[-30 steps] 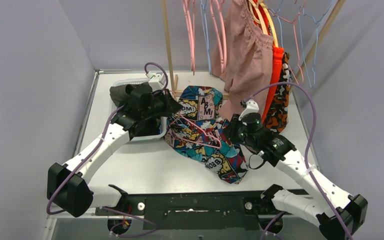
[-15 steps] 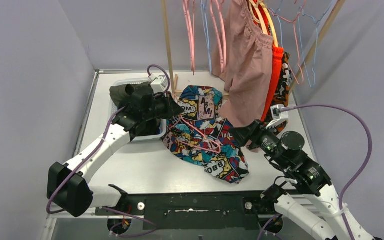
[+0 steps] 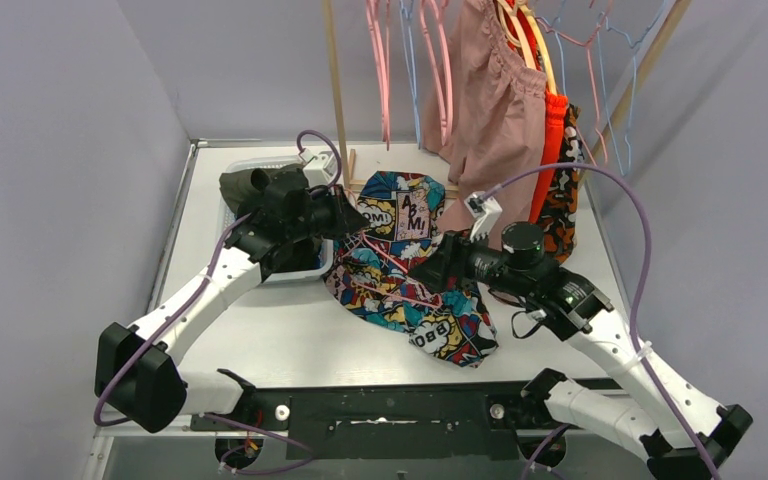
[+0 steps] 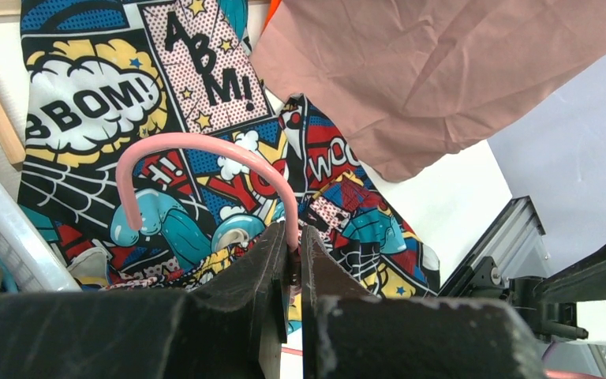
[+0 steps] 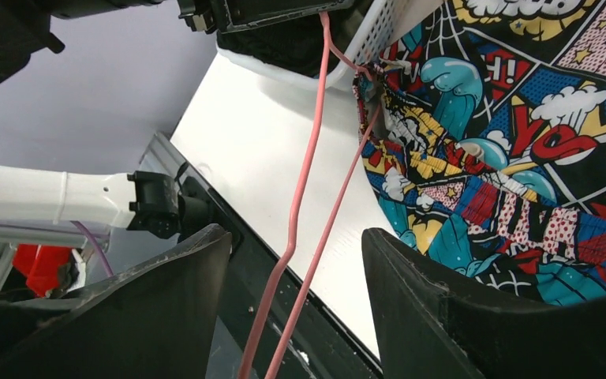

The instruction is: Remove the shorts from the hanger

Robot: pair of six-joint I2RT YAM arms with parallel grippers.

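Observation:
The multicolour comic-print shorts (image 3: 400, 275) lie crumpled on the table, with a thin pink hanger (image 3: 400, 262) held above them. My left gripper (image 3: 352, 222) is shut on the neck of the hanger's pink hook (image 4: 205, 150), at the shorts' top left (image 4: 293, 241). My right gripper (image 3: 430, 272) hovers open over the shorts' middle. In the right wrist view two pink hanger wires (image 5: 304, 229) pass between its fingers (image 5: 296, 237) without touching them. One wire runs up to my left gripper, the other to the shorts' bunched edge (image 5: 379, 95).
Dusty pink shorts (image 3: 490, 130), orange shorts (image 3: 552, 140) and orange-black patterned shorts (image 3: 565, 200) hang from the rack at the back right. Empty hangers (image 3: 380, 60) hang beside a wooden post (image 3: 336, 90). A white basket (image 3: 250, 163) with dark clothes stands under the left arm.
The right gripper let go, drew back to the right, then swung left over the comic-print shorts with its jaws open around the hanger wires. The left gripper kept its hold.

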